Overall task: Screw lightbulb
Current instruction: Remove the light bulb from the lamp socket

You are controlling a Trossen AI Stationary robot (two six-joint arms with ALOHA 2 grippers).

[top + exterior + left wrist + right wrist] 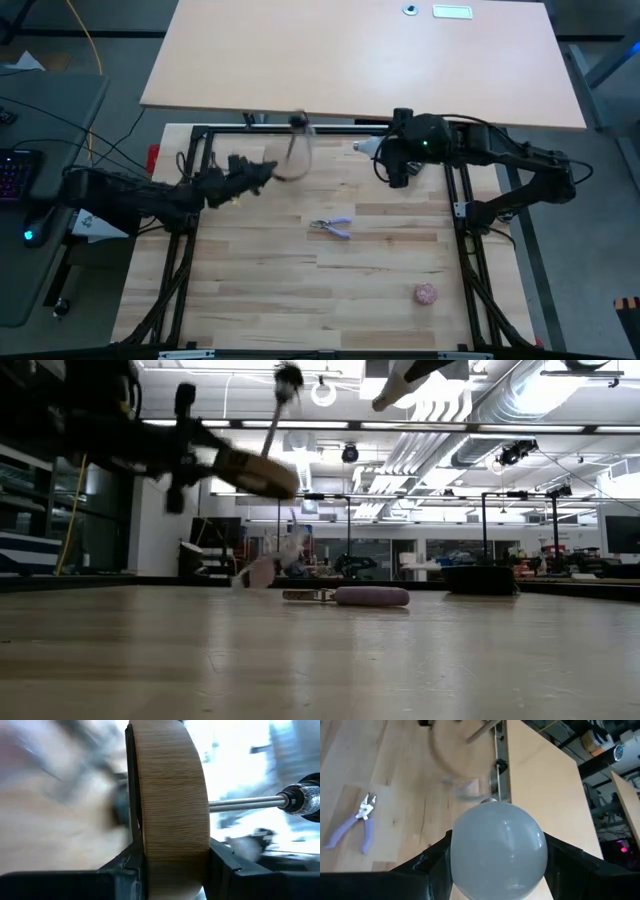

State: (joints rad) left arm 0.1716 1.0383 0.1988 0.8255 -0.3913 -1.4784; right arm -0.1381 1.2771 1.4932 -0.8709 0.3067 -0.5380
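The lightbulb [495, 850], white and frosted, sits in my right gripper [495, 857], which is shut on it above the table's far right part [385, 155]. Its grey screw base [490, 800] points away from the gripper, toward the table's left. My left gripper [172, 865] is shut on a round wooden disc [170, 805], from which a thin metal stem [245, 802] runs to a black socket [305, 797]. In the high view the disc [290, 160] is in the air left of the bulb [365, 147], apart from it. My left gripper pinches the disc near its rim, one finger [125, 867] on each flat face [150, 860]. It comes from the table's left. The disc is lifted clear and tilted, its stem [272, 420] slanting upward. My right gripper pinches the bulb's round head [462, 855] at its widest, one finger [427, 865] on either side. It comes from the table's right, slanting down. The bulb is lifted clear of the table.
Purple-handled pliers [332, 227] lie on the wooden table near its middle. A pinkish ball [426, 293] rests near the front right. Black frame rails [460, 200] run along the table's sides and far edge. A tan board [360, 60] lies beyond the far edge.
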